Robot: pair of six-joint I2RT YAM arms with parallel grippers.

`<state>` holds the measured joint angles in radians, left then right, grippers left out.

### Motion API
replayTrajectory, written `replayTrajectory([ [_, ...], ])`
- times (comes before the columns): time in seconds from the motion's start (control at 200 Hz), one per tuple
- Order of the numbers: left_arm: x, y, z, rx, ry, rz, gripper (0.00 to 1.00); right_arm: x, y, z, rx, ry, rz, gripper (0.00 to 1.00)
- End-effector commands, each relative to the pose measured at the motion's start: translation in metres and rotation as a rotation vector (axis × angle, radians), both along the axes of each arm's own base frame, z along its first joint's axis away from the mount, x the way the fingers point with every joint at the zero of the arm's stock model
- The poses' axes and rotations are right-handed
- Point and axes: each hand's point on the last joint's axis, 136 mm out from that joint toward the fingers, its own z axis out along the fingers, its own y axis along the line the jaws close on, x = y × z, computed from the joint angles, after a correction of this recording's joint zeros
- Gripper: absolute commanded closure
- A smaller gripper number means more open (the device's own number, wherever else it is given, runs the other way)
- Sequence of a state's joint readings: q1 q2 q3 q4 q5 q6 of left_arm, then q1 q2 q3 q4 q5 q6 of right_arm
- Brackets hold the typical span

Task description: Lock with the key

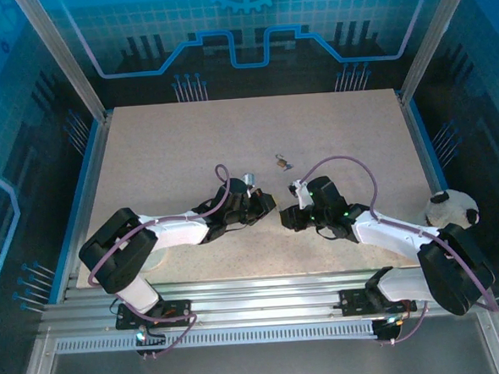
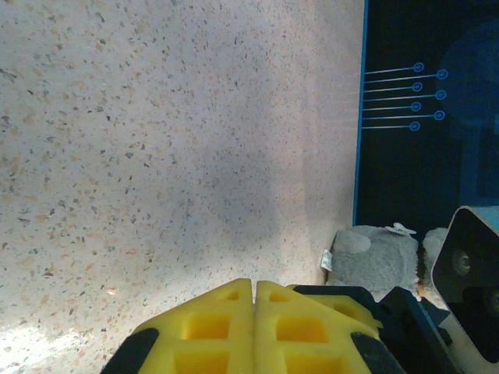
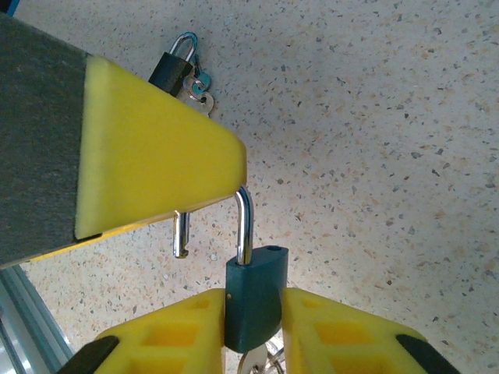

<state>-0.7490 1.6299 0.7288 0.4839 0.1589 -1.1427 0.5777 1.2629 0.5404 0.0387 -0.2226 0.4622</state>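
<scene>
Right claw (image 3: 255, 312) clamped on padlock (image 3: 256, 276), shackle (image 3: 244, 222) top hidden, possibly open, left claw (image 2: 253, 296) together

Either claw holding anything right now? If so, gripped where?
The right claw holds the padlock by its body, with the open shackle pointing away from the claw. The left claw is shut with nothing between its fingers.

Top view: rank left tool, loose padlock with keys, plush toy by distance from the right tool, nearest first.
1. Left tool, just left of the right tool.
2. Loose padlock with keys, beyond it, toward the back.
3. Plush toy, far off to the right.
</scene>
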Motion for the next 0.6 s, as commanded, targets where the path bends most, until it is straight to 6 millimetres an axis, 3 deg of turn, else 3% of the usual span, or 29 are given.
replayTrajectory([
  [0.0,-0.0054,-0.0138,0.0221,-0.056,-0.046,-0.059,1.00,0.0053,0.0041,0.0053,0.007,-0.018,-0.005,0.78],
  [0.595,-0.0093,-0.0076,0.0230,-0.034,-0.056,-0.060,1.00,0.0049,0.0059,0.0053,0.021,-0.013,-0.004,0.91],
])
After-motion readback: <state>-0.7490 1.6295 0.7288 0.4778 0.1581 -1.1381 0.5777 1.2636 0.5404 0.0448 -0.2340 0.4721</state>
